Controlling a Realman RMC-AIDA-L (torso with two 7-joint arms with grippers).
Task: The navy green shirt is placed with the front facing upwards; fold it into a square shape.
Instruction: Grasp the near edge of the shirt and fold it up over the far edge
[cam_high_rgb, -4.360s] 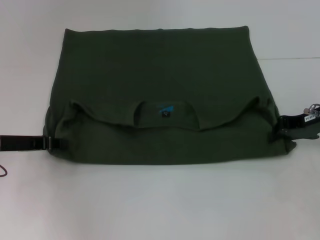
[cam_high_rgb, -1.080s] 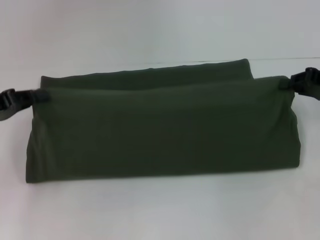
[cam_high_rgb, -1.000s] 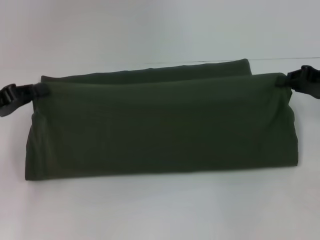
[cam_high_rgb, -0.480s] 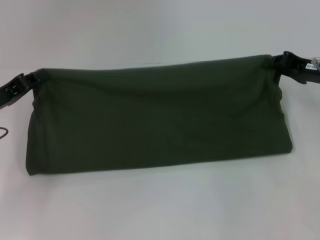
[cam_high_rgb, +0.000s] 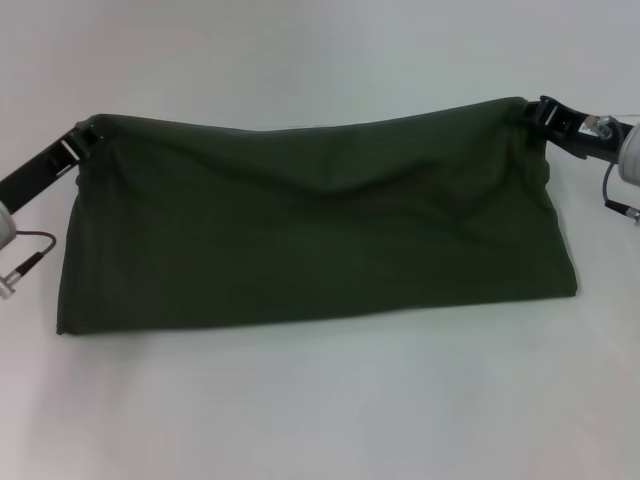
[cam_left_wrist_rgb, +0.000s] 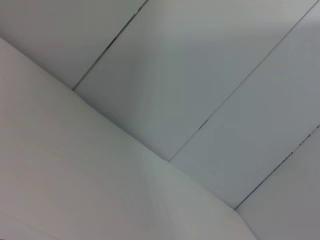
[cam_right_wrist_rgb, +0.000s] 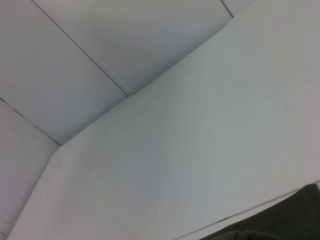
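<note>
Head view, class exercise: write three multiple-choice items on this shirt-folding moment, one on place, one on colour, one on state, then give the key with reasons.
1. Where does the left gripper hold the navy green shirt?
A. far corner on the robot's left
B. middle of the near edge
C. collar

2. What colour is the table?
A. white
B. brown
C. black

3. How does the shirt's far edge lie between the left gripper and the right gripper?
A. sagging in the middle
B. rolled into a tube
C. knotted

Key: 1 A, it meets the cloth at that corner. 2 A, the bare surface is white. 3 A, the edge dips between the two held corners.
</note>
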